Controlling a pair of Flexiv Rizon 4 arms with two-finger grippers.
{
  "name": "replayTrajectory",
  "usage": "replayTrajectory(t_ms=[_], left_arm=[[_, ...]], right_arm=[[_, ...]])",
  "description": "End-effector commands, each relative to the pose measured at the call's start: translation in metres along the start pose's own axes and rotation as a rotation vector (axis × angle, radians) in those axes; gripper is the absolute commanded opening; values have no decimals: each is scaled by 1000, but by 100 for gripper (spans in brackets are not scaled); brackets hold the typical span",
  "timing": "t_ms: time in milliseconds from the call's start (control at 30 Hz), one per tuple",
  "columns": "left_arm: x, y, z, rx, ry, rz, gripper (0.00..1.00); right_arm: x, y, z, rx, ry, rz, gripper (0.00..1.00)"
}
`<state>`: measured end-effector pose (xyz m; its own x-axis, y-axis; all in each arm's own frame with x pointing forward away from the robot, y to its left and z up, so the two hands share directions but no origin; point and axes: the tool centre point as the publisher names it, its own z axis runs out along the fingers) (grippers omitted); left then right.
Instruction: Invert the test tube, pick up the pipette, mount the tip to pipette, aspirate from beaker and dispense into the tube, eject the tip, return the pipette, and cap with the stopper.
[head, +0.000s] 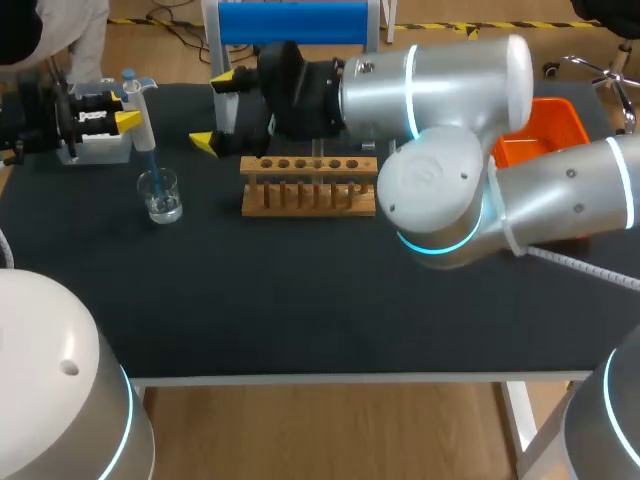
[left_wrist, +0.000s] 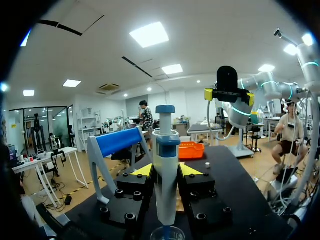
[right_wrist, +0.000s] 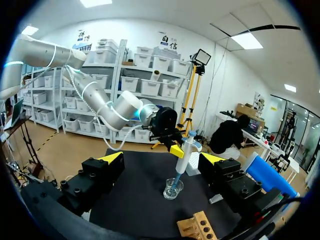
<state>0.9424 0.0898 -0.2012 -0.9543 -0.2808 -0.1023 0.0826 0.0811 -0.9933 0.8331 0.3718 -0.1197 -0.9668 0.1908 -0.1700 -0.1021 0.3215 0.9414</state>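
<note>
Pipette (head: 143, 115) held upright in our left gripper (left_wrist: 165, 171), both yellow-tipped fingers pressed against its body from opposite sides. Its blue tip (head: 153, 165) dips into the glass beaker (head: 161, 195) at the left rear of the table (head: 300, 300). Our right gripper (right_wrist: 162, 157) hangs w/ fingers spread wide, holding nothing, facing pipette & beaker. It sits high in the air, well above the height of the wooden rack (head: 308, 186). Rack stands mid-table, apart from beaker; its contents we cannot make out.
</note>
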Motion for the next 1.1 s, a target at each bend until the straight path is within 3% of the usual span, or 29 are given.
replayTrajectory(t_ms=[33, 500, 833, 1100], left_arm=[[0, 0, -1, 1, 2, 1, 0], [0, 0, -1, 1, 2, 1, 0], [0, 0, -1, 1, 2, 1, 0], [0, 0, -1, 1, 2, 1, 0]], right_arm=[[-10, 7, 1, 73, 162, -16, 100], [-40, 22, 21, 114, 332, -47, 100], [-48, 16, 43, 173, 443, -104, 100], [-60, 12, 55, 172, 508, -84, 100]])
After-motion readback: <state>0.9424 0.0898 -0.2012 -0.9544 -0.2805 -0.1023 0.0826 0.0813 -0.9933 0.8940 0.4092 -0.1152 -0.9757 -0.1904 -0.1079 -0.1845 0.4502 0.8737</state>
